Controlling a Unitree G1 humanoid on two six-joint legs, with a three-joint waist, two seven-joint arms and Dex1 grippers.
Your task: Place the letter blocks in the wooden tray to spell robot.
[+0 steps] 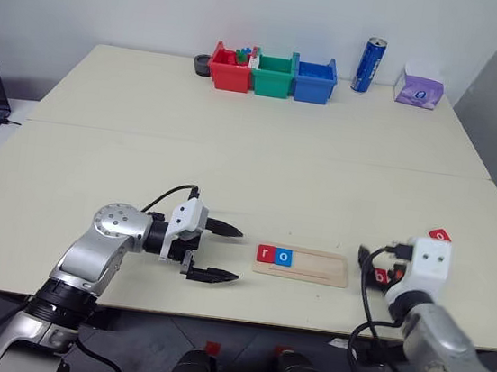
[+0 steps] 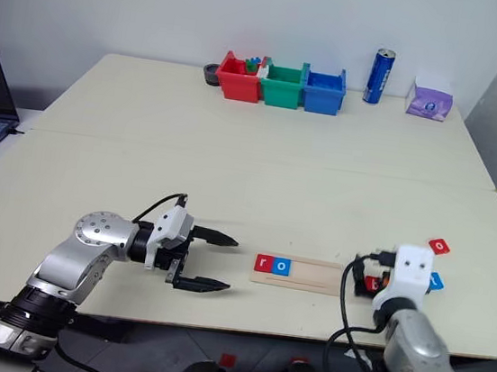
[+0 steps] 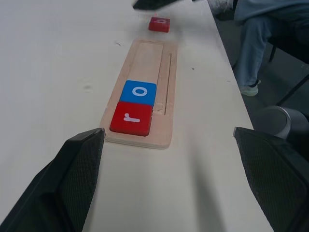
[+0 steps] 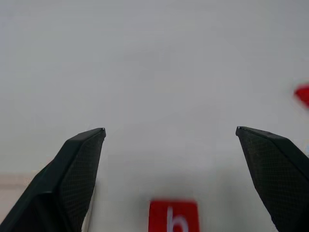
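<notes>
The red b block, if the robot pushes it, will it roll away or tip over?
Probably neither. The red b block is a flat square lying face up on the table, so it would likely slide. It looks stiff and light. Being so low, it may be fiddly for the open right gripper to pinch.

Head stereo pair: looks forward and down over the whole bench (image 1: pixel 263 142) from above its near edge, out to the wall; both eyes share the same scene, slightly offset sideways.

Left wrist view: low, close to the bench top, facing along the wooden tray (image 3: pixel 145 92) lengthwise; the tray (image 1: pixel 302 265) is shared with the head views.

Right wrist view: very near the bench surface, looking across it, red b tile (image 4: pixel 173 216) at its edge.
</notes>
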